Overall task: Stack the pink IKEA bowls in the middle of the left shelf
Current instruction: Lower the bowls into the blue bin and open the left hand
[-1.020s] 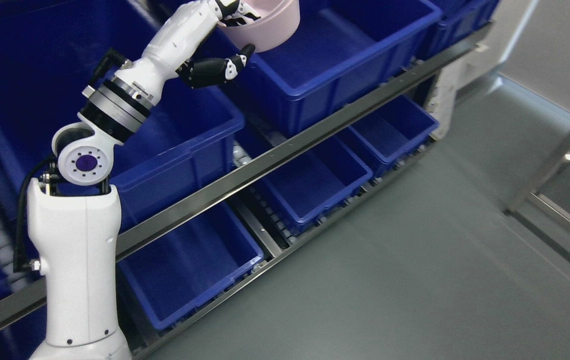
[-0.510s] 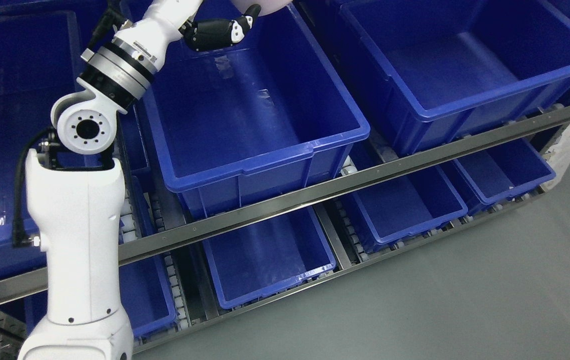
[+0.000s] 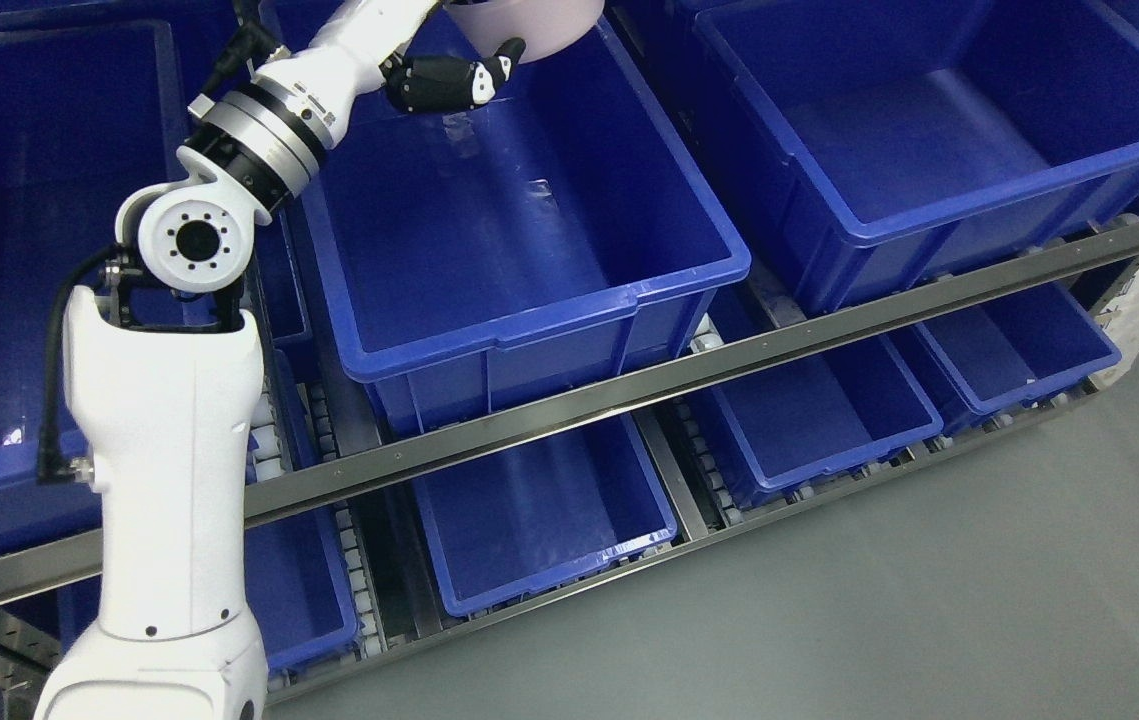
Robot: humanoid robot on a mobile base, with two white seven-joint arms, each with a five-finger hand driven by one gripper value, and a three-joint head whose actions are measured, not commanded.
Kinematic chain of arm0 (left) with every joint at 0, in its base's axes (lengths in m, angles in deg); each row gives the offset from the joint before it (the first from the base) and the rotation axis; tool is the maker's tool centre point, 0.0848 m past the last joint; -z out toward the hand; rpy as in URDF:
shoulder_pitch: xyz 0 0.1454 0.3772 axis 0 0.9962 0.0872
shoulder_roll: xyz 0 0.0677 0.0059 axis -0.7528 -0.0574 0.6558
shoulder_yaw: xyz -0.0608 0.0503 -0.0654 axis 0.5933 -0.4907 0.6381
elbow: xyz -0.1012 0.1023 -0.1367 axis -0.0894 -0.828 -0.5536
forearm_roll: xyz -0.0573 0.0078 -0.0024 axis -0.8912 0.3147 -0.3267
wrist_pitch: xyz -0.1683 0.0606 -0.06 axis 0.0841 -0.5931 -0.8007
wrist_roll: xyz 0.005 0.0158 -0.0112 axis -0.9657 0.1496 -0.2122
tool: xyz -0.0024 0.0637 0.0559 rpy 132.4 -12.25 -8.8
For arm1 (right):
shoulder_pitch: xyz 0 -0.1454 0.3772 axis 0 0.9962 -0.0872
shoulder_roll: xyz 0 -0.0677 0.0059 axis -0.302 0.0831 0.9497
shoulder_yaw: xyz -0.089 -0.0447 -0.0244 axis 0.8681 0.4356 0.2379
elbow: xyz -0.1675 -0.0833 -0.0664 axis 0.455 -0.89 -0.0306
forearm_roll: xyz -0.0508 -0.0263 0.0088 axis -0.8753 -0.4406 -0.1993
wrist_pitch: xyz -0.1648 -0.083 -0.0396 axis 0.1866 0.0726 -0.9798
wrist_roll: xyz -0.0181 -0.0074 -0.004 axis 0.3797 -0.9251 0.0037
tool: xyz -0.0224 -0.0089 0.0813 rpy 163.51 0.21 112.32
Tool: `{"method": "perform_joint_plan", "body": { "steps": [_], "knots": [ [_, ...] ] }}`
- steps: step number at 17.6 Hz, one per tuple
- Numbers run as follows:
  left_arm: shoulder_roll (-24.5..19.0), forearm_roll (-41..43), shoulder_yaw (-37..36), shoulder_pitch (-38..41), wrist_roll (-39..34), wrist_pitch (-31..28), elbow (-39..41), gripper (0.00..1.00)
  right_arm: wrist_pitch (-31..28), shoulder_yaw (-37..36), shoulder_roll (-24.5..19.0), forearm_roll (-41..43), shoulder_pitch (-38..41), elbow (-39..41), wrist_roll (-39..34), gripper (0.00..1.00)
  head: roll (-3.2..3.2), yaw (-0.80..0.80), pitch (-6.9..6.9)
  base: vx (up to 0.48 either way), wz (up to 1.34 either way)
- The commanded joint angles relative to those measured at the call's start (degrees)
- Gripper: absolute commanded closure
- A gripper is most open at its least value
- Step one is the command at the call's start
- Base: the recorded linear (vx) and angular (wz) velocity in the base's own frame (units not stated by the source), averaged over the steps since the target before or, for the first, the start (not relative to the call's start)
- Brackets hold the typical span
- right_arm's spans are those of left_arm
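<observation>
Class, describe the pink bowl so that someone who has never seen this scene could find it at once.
Start at the shelf's steel rail and go to the blue bin above its middle. Follow the white left arm up over that bin to the left hand at the picture's top edge; the pink bowl sits against its black thumb. It is the only pale, round thing among blue rectangular bins, and is partly cut off by the frame.

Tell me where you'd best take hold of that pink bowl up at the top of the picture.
Probably by the rim. The pink bowl is round and smooth-walled, so a pinch over its edge should hold best. Come from the left, as the left hand does, its fingers inside the bowl and its thumb against the outside wall. Its upper part is out of view.
</observation>
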Motion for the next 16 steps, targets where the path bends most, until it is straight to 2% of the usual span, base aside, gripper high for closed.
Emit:
{"method": "perform_joint_plan", "body": {
  "steps": [1,5,10,11,13,16],
  "knots": [
    [-4.91,2.11,-2.32,4.70,0.56,0.24,-10.45,0.94,-0.02,-0.53,1.00,-0.44,-0.01,0.00,-0.02,0.00,0.00,0.00,0.00,0.000,0.00],
    [-4.22,2.28,-4.17,7.62,-0.40,0.42,-12.46,0.90,-0.02,-0.53,1.00,-0.44,-0.01,0.00,-0.02,0.00,0.00,0.00,0.00,0.000,0.00],
    [-2.28,2.11,-3.90,7.89,-2.52,1.12,-13.79,0.75,-0.02,-0.61,1.00,-0.44,-0.01,0.00,-0.02,0.00,0.00,0.00,0.00,0.000,0.00],
    [-2.19,2.11,-3.81,7.80,-3.13,1.12,-13.79,0.69,-0.02,-0.53,1.00,-0.44,-0.01,0.00,-0.02,0.00,0.00,0.00,0.00,0.000,0.00],
    [-2.10,2.11,-3.81,7.71,-6.19,1.12,-13.79,0.49,-0.02,-0.53,1.00,-0.44,-0.01,0.00,-0.02,0.00,0.00,0.00,0.00,0.000,0.00],
    [-1.93,1.58,-3.46,7.45,-9.10,1.38,-13.79,0.31,-0.02,-0.53,1.00,-0.44,-0.01,0.00,-0.02,0.00,0.00,0.00,0.00,0.000,0.00]
  ]
}}
